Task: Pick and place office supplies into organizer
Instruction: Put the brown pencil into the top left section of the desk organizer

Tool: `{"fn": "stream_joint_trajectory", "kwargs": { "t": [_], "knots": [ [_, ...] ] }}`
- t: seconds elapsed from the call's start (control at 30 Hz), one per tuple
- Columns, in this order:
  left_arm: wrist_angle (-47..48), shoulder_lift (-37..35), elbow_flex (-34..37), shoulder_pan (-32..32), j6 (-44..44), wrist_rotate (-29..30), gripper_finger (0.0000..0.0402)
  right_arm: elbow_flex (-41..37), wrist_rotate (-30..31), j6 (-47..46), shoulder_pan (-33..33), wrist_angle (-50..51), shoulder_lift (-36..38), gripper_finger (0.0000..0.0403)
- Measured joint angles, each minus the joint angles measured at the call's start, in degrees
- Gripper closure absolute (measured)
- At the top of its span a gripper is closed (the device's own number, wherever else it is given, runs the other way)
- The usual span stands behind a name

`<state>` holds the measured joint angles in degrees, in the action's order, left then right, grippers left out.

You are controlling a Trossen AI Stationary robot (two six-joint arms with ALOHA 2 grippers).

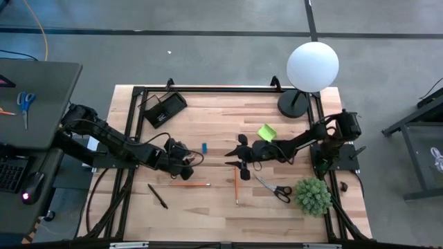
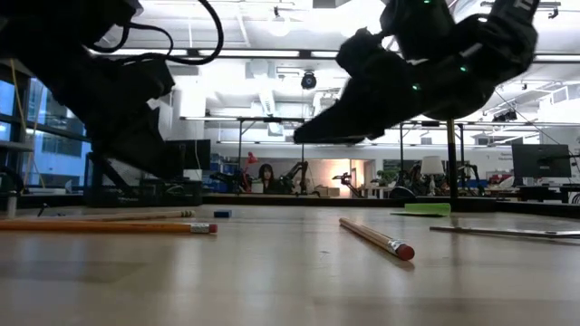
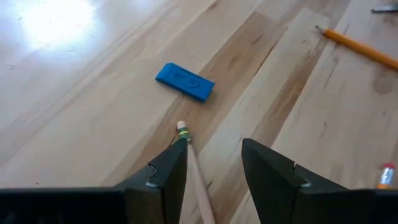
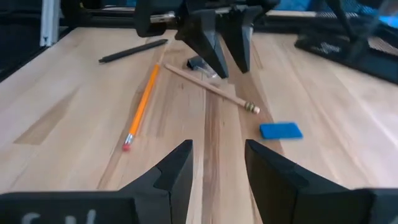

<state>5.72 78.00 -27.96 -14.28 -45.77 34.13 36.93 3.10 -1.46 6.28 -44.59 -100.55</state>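
My left gripper (image 1: 188, 161) (image 3: 214, 165) is open and low over the table. A wooden pencil (image 3: 193, 168) lies lengthwise below its fingers, with the eraser end (image 3: 182, 128) pointing at the blue eraser (image 3: 185, 81) (image 1: 205, 146). My right gripper (image 1: 237, 156) (image 4: 217, 163) is open and hovers above the table (image 2: 349, 118), facing the left gripper (image 4: 221, 37). An orange pencil (image 1: 188, 185) (image 4: 140, 109), a black pen (image 1: 158, 196), a second pencil (image 1: 236, 185) (image 2: 376, 237), black-handled scissors (image 1: 274, 188) and a lime-green sticky-note pad (image 1: 266, 131) lie flat. The black organizer (image 1: 164, 108) sits near the far left corner. My left gripper slants down with its fingers above the wooden pencil, pointing along it. The pencil (image 3: 189, 155) lies flat on the table, below the fingers.
A round black lamp base (image 1: 294, 104) with a white globe (image 1: 313, 66) stands at the far right. A green bushy plant (image 1: 313, 196) sits at the near right. A small dark item (image 4: 199, 63) lies by the wooden pencil. Bare wood (image 1: 208, 214) spans the near middle.
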Motion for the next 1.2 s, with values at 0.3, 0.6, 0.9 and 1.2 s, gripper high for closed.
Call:
{"fn": "stream_joint_trajectory", "kwargs": {
  "t": [0.3,0.6,0.9,1.2],
  "knots": [
    [0.1,0.0,0.5,0.0,4.5,-1.1,0.0261,-5.2,12.4,-12.2,5.5,-2.8,0.0,0.0265],
    [1.1,0.0,0.5,0.0,7.0,0.6,0.0261,-4.9,25.5,-19.7,12.8,3.7,0.0,0.0265],
    [4.4,0.7,0.5,0.1,5.4,2.3,0.0261,-4.7,31.0,-19.8,14.0,1.9,0.0,0.0265],
    [-2.6,6.4,0.5,0.0,5.4,2.5,0.0261,-4.7,31.3,-22.9,17.5,1.9,0.0,0.0265]
  ]
}}
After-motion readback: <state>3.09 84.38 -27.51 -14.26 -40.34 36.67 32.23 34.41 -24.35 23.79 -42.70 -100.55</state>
